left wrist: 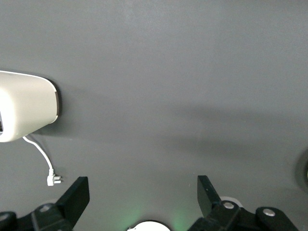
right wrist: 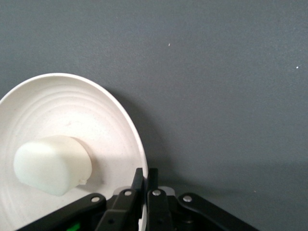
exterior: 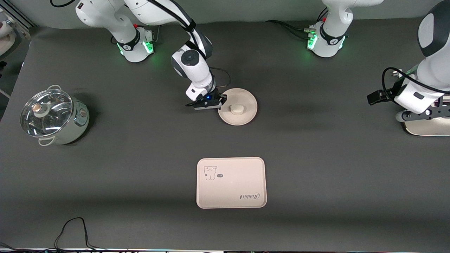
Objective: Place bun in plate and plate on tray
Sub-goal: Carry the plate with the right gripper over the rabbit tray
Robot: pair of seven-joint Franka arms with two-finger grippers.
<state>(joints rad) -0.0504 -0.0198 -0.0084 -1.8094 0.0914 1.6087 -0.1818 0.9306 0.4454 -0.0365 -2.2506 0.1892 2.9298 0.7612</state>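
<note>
The round cream plate rests on the dark table with the off-white bun lying in it. My right gripper is shut on the plate's rim at the edge toward the right arm's end of the table, one finger inside the rim and one outside. Nearer to the front camera lies the rectangular tray with its rabbit drawing, nothing on it. My left gripper waits open at the left arm's end of the table, nothing between its fingers.
A white pot with a glass lid stands toward the right arm's end. A cream-white appliance with a white cable sits under the left gripper at the table's edge.
</note>
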